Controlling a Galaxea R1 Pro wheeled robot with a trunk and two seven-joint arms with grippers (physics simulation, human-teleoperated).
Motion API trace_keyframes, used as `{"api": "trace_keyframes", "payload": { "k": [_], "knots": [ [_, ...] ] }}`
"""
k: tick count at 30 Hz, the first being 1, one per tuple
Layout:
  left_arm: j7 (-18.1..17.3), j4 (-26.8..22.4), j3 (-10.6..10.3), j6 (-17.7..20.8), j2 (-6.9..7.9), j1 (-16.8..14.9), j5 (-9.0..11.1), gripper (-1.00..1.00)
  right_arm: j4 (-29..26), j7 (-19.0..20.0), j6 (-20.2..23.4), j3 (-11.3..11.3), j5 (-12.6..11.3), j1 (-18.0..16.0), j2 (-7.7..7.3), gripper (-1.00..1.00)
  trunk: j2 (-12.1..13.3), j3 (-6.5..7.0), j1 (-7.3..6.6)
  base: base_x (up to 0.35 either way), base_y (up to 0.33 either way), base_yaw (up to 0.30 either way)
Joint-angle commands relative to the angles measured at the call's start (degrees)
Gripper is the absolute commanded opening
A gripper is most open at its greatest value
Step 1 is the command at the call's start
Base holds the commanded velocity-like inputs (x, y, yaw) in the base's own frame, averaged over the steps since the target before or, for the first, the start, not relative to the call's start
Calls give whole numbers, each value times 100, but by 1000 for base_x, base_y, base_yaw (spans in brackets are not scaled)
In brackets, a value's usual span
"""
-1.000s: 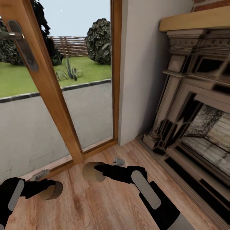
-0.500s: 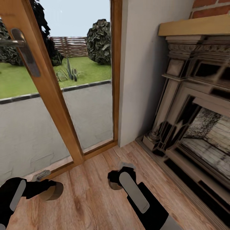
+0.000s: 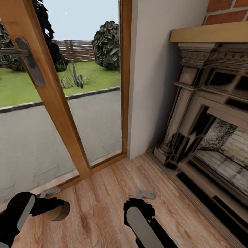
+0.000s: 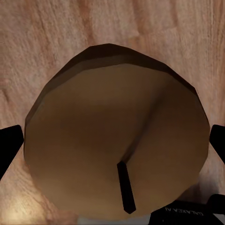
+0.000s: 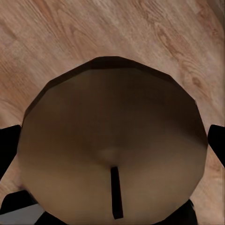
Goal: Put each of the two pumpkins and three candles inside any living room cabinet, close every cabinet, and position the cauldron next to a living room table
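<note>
My left gripper [image 3: 58,210] is low over the wooden floor, shut on a squat beige candle [image 3: 59,213]. In the left wrist view that candle [image 4: 112,140] has a dark wick and sits between the black fingers [image 4: 10,146]. My right gripper [image 3: 141,200] points down at the floor, and in the right wrist view it is shut on a second beige candle [image 5: 112,140] held between its fingers [image 5: 8,145]. In the head view this second candle is hidden under the right hand. The pumpkins, cabinet, cauldron and table are out of view.
A glazed wooden door [image 3: 51,103] with a metal handle [image 3: 29,60] stands ahead on the left, with a garden behind it. A white wall [image 3: 151,79] meets an ornate fireplace [image 3: 210,120] on the right. Wooden floor [image 3: 100,206] lies below both arms.
My right arm has drawn back toward me and turned downward, so its candle went from showing in front of the hand to lying beneath it. The left arm has hardly moved.
</note>
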Motion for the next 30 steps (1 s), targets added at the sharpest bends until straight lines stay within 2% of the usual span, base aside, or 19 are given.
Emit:
{"api": "trace_keyframes", "payload": {
  "k": [1,7,10,14,21,30],
  "knots": [
    [-4,0,-10,0,-2,1,4,-100,-3,-9,4,-7,-10,12,0,-100,0,-1,0,0,0,-69],
    [-20,0,-14,-57,-1,2,6,-100,1,-9,22,-2,-253,30,0,-100,0,-15,0,0,0,-196],
    [-36,0,-25,-71,2,2,10,-100,1,-9,36,-10,-303,32,0,-100,0,-22,0,0,63,-264],
    [-39,0,-20,-72,2,2,11,-100,7,42,42,-14,-320,34,0,-100,0,-31,0,0,172,-274],
    [-40,0,-30,-80,-1,2,9,-100,49,445,51,-40,-316,34,0,-100,0,-45,0,0,74,-277],
    [-40,0,-20,-83,1,2,10,-100,60,577,32,-78,-301,37,0,-100,0,-60,0,0,3,-277]
  ]
}}
